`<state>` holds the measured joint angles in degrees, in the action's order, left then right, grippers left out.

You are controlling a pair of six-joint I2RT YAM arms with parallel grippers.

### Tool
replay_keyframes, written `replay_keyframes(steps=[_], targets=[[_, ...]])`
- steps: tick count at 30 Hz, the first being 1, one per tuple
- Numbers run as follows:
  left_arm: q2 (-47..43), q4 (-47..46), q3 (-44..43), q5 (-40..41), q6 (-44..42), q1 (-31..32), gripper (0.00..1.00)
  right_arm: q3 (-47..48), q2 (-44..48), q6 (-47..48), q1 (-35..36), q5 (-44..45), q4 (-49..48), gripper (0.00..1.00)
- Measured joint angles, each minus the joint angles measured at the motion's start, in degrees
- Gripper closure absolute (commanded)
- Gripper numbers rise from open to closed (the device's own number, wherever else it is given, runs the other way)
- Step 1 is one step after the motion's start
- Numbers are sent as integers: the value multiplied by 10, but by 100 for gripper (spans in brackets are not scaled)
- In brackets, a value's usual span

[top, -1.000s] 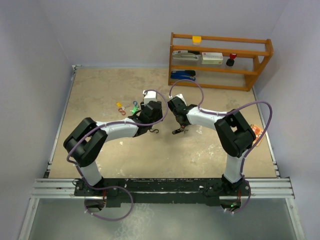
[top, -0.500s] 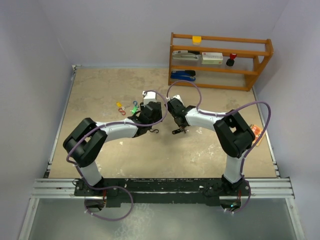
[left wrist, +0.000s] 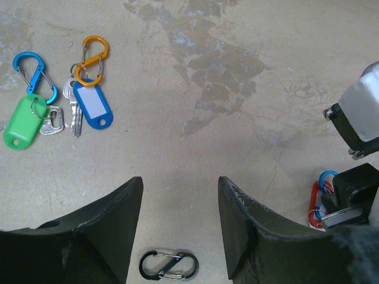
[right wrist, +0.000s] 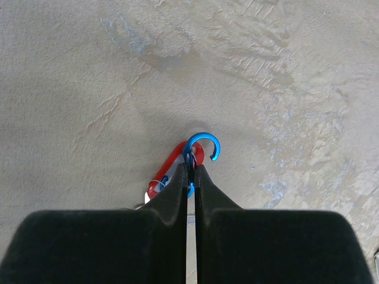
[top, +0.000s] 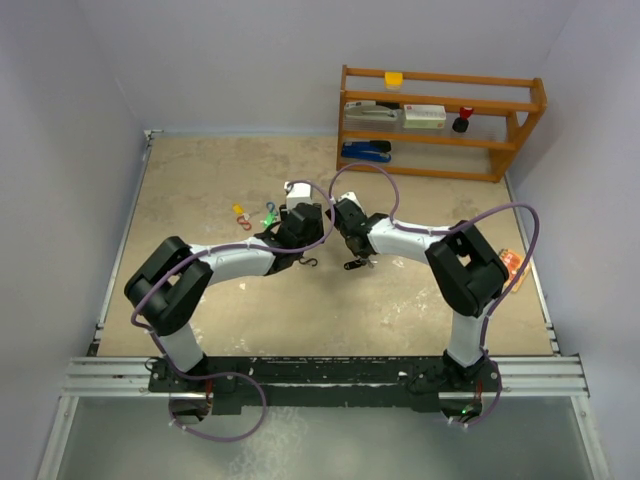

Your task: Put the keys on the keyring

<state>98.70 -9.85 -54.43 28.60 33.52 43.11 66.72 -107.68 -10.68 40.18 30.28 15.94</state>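
Blue metal hook (right wrist: 206, 144) — pinched by right fingers (right wrist: 175, 194); left fingers (left wrist: 112, 225) spread over black S-clip (left wrist: 169, 266).

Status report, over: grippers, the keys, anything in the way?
Left gripper open over black S-clip. Right gripper shut on blue clip, red clip alongside. Green-tagged key and blue-tagged key on table, nothing covering them.

No writing is legible: the blue key tag (left wrist: 93, 105) shows a blank white window; print on the white box (top: 424, 116) on the wooden shelf (top: 440, 80) is too small.
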Motion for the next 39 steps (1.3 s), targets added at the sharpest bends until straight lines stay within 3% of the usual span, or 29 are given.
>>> replay_keyframes(steps=[23,39], targets=[[0,-4,5,-3,3,-3,49,-13,9,9,7,-13,-11,100],[0,-82,49,-79,14,-3,49,-34,36,10,10,-75,-18,100]])
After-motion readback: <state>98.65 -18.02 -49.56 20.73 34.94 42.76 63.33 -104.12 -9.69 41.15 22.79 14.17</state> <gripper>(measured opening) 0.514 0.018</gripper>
